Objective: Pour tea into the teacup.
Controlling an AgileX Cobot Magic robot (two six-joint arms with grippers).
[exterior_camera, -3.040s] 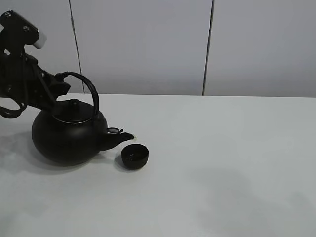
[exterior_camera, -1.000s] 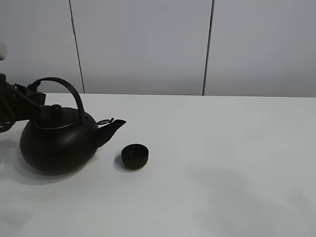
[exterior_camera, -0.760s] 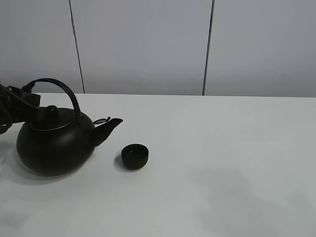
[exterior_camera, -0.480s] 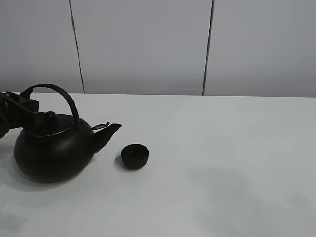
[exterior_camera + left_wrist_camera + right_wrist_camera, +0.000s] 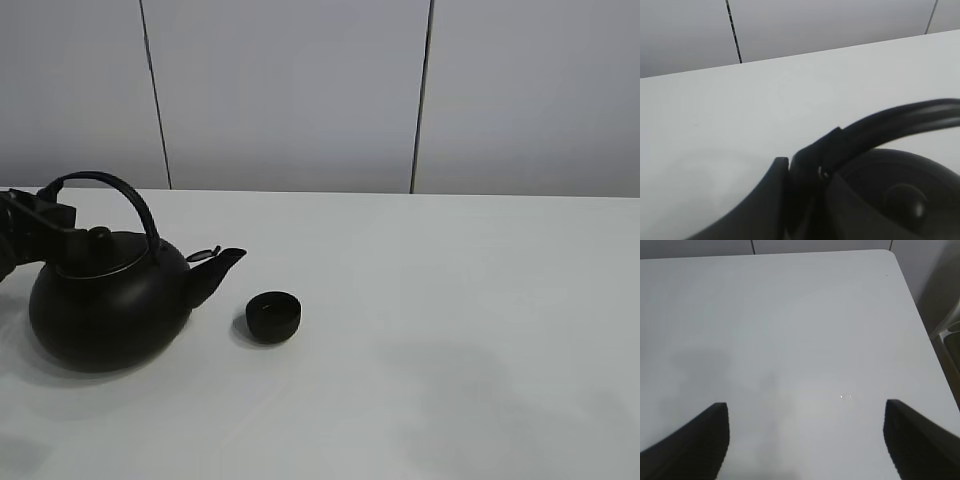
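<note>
From the high camera, the kettle (image 5: pixel 108 310) sits upright on the tabletop (image 5: pixel 450 330) with its short spout aimed toward the teacup (image 5: pixel 274 316), which stands just beyond the spout tip, near but apart from it. The left pincer (image 5: pixel 45 215) is at the far end of the arched handle (image 5: pixel 110 190), on the side away from the cup; gripping there probably leaves the spout side free to dip when the kettle is tipped. The kettle appears level and resting, so no pour is under way in this view. In the left wrist view, the left pincer (image 5: pixel 805 185) is clamped on the handle (image 5: pixel 900 122), the dark bar running out from between its fingers above the lid knob (image 5: pixel 905 200); the teacup lies out of sight here. In the right wrist view, the right pincer (image 5: pixel 805 440) has its fingers spread wide over bare tabletop (image 5: pixel 790 330), holding nothing and well apart from the cup, seemingly parked so as not to crowd the pouring side.
</note>
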